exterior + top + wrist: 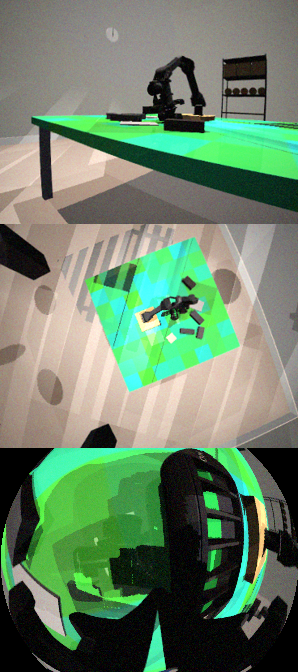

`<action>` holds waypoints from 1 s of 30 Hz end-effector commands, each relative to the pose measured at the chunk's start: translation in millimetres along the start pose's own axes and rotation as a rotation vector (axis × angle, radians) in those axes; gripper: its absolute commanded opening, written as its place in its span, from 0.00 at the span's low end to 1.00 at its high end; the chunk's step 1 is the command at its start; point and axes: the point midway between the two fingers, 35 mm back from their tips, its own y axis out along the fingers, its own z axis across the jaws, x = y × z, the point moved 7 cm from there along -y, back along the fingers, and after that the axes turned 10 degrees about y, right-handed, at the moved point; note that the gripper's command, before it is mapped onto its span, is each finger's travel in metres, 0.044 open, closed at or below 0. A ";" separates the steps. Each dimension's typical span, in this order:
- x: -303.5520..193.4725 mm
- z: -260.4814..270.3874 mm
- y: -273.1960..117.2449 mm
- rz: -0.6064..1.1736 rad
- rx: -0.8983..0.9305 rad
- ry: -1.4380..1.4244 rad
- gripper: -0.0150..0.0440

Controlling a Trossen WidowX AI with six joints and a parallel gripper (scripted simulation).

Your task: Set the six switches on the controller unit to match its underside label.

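The dark grey controller unit point(182, 533) stands in the right half of the wrist view, its row of rocker switches facing right. Green switch parts show between dark bars. Which ends are pressed down is too unclear to tell. Its underside label is hidden. My gripper point(157, 591) is shut and empty, its fingertips low in the wrist view, just left of the unit's lower end. Whether they touch it cannot be told. In the top and exterior views the arm and dark parts overlap around the unit, so its outline is unclear there.
Dark modules point(189, 282) point(197, 317) point(187, 331) point(184, 126) lie around the arm. A white module point(42, 598) lies left in the wrist view, with a dark module point(25, 523) above it. A pale square point(172, 338) lies near the arm's orange base plate point(142, 325) point(260, 538).
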 end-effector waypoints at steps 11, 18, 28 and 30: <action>1.3 -5.1 -3.5 0.002 0.002 0.000 0.25; -1.7 15.1 -54.3 -0.007 -0.011 0.005 0.25; 27.2 2.6 -66.5 0.041 0.068 -0.041 0.25; 39.7 -4.9 -68.0 0.058 0.106 -0.061 0.25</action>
